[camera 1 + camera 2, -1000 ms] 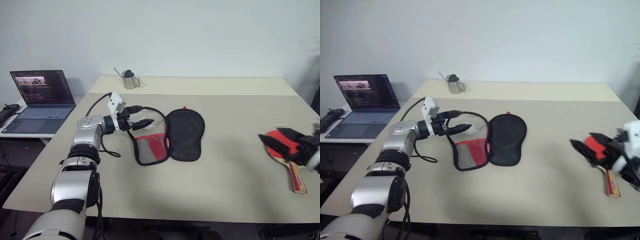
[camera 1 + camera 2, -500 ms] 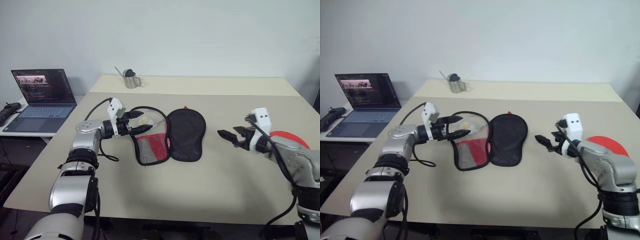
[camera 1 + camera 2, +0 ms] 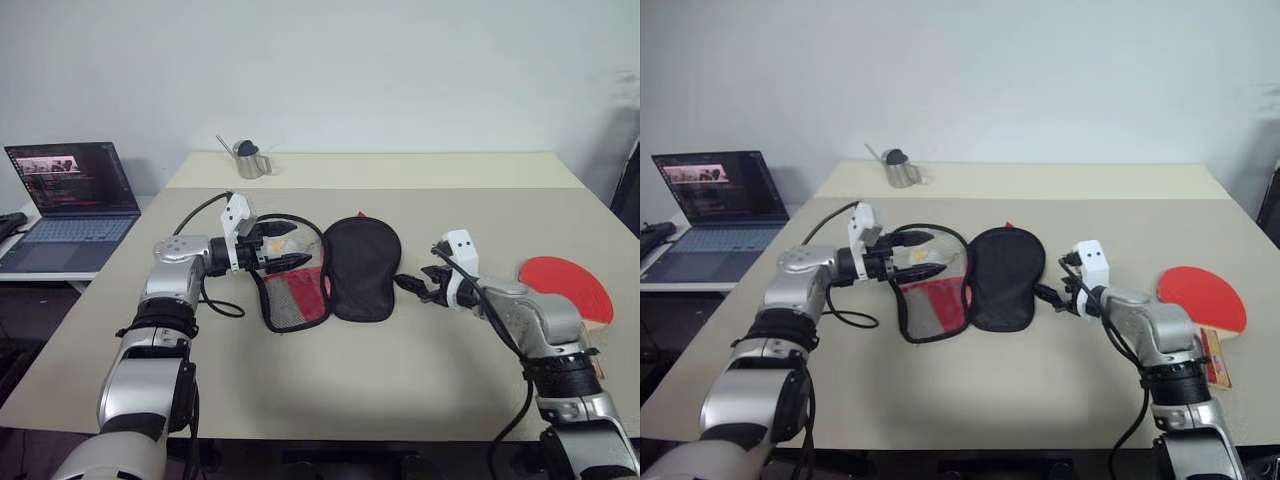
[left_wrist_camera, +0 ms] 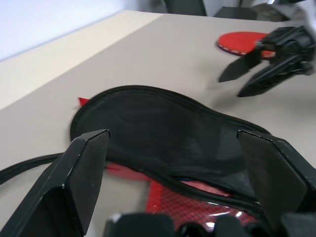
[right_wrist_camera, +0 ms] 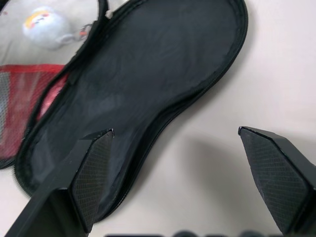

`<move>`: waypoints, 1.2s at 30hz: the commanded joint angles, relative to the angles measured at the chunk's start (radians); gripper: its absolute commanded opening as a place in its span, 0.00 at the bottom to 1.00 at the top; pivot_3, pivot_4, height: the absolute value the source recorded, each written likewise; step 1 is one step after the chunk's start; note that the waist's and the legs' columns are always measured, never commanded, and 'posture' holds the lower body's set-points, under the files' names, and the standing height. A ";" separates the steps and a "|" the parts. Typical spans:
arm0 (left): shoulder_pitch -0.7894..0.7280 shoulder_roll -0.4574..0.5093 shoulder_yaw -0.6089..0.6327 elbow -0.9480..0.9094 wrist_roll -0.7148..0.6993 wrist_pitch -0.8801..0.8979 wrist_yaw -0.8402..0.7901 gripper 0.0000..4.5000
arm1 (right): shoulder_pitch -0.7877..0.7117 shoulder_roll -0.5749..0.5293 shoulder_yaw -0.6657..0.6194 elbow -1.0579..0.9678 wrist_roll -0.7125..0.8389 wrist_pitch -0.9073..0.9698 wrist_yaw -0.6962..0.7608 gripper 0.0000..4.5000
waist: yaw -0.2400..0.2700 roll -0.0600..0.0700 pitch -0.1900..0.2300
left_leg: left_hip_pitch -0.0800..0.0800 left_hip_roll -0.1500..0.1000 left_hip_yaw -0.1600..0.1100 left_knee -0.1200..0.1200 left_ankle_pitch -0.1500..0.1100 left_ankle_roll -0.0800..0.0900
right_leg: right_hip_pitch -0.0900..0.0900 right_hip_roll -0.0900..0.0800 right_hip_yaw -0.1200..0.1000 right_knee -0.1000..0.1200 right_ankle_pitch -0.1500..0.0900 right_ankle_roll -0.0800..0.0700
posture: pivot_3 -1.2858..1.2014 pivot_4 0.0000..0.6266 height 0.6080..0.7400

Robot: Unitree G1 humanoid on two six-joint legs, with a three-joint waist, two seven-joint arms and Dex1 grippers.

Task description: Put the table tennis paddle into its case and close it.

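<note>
The case lies unzipped and spread flat at mid-table, with its black lining half beside its red mesh-pocket half. My left gripper is open and empty, hovering level over the mesh half's far left edge; in its wrist view the lining lies ahead. My right gripper is open and empty, pointing at the lining half's right edge from a short way off. The table tennis paddle lies flat at the table's right, red face up, with its wooden handle toward the front edge behind my right arm.
A small white and yellow charm lies by the case's open mouth. A black cable loops on the table under my left arm. A metal pitcher stands at the far left. An open laptop sits on a side desk, left.
My right gripper has swung left from over the paddle to the case's right edge, leaving the paddle on the table. The left gripper has stayed over the case. The camera view has shifted.
</note>
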 commanded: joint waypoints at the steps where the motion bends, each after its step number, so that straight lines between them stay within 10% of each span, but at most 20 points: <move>1: 0.016 0.025 -0.020 -0.079 -0.022 0.024 -0.077 1.00 | -0.051 0.027 -0.007 0.040 -0.021 -0.042 0.017 0.99 | -0.001 0.000 0.000 | 0.000 0.000 0.000 0.000 0.000 0.000 | 0.000 0.000 0.000 0.000 0.000 -0.001 | 0.52 0.24 1.00; 29: 0.274 0.047 -0.033 -0.532 -0.152 0.263 0.017 1.00 | -0.132 0.188 0.098 0.170 -0.115 -0.051 0.141 0.99 | -0.014 0.000 0.000 | 0.004 0.003 0.015 -0.001 0.003 -0.004 | -0.012 0.006 0.021 0.016 0.001 -0.006 | 0.52 0.24 1.00; 36: 0.248 0.035 -0.041 -0.506 -0.147 0.248 0.017 1.00 | -0.145 0.210 0.074 0.189 -0.140 -0.083 0.104 0.55 | -0.016 0.000 0.000 | 0.004 0.003 0.016 -0.001 0.003 -0.005 | -0.012 0.006 0.021 0.016 0.002 -0.005 | 0.52 0.24 1.00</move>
